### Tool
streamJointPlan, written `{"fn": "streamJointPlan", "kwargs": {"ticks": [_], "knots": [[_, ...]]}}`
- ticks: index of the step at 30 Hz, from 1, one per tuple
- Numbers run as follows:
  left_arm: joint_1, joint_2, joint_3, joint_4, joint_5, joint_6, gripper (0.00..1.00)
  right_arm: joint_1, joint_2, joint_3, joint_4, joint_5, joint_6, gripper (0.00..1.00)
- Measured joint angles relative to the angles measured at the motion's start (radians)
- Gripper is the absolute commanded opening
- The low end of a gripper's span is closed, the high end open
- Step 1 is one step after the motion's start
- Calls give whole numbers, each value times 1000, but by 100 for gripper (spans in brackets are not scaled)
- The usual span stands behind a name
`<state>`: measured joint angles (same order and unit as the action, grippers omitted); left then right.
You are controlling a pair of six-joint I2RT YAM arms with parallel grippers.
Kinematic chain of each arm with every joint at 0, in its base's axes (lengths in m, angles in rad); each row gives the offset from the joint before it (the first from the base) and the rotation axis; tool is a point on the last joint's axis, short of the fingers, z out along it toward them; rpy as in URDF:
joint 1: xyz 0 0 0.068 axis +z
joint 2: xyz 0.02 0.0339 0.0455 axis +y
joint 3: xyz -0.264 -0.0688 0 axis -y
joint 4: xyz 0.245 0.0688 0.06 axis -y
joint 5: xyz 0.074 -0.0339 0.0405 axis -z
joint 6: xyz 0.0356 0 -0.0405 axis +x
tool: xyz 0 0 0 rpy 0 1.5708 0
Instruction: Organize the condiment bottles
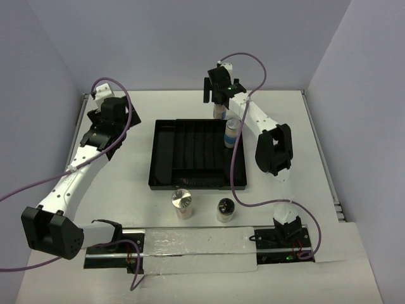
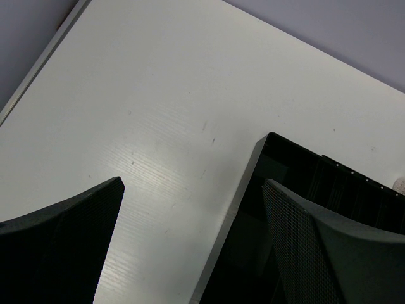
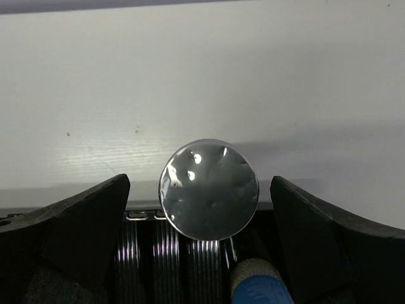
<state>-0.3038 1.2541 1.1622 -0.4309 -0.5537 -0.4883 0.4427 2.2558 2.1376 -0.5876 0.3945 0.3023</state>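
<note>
R tool [image 3: 201,209] spread wide, jaws flanking silver-lid jar [image 3: 209,188] at far-right corner of tray [image 1: 166,158], no contact seen. Straight-up retreat advised so adjacent blue-label jar [image 1: 231,132] isn't clipped. L tool [image 2: 191,183] wide, empty. Two jars [image 1: 182,204] [image 1: 225,209] on tabletop [image 1: 126,190], near side of tray.

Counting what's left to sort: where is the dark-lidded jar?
In the top view, the dark-lidded jar stands on the table just outside the black tray's near edge, right of the silver-lidded jar.

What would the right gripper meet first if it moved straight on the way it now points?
Probably the silver-lidded jar, centred between the right gripper's open jaws; depth is unclear.
</note>
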Motion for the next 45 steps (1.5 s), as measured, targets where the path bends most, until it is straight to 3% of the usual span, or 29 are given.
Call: {"fn": "streamJointPlan", "kwargs": {"ticks": [6,9,14,18,29,37,45], "knots": [[5,2,0,0,-3,3,99,0,19,4,-13,2,3,93],[5,5,0,0,-7,3,100,0,19,4,-13,2,4,80],[5,8,0,0,-10,3,100,0,19,1,-7,3,9,45],[5,8,0,0,-13,4,99,0,19,0,-5,4,11,30],[5,8,0,-1,-16,3,99,0,-46,-1,-5,-22,11,28],[5,7,0,-7,-15,-5,99,10,-364,-107,32,-43,7,26],[7,-1,0,-8,-15,-5,99,58,-795,-550,116,-61,20,26]]}}
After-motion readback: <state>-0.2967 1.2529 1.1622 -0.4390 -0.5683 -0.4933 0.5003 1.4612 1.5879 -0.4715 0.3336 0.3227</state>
